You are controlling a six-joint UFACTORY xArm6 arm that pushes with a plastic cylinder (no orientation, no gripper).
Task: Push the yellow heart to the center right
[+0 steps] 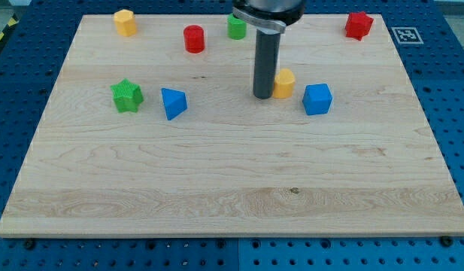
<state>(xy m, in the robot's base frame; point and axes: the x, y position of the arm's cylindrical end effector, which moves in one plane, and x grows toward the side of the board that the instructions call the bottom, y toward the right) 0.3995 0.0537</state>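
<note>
The dark rod's bare tip [263, 96], with nothing to open or pinch, touches the view's-left side of the small yellow heart block [284, 83], mid-board; a blue cube [317, 98] sits just rightward, in the push's path.

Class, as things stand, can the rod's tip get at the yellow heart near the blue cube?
Probably yes: my tip already sits against the yellow heart's left side, nothing between them; the blue cube lies just right.

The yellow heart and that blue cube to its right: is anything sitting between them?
No. In the camera view only bare wood separates the yellow heart from the blue cube. My tip rests against the heart's opposite, left side.
</note>
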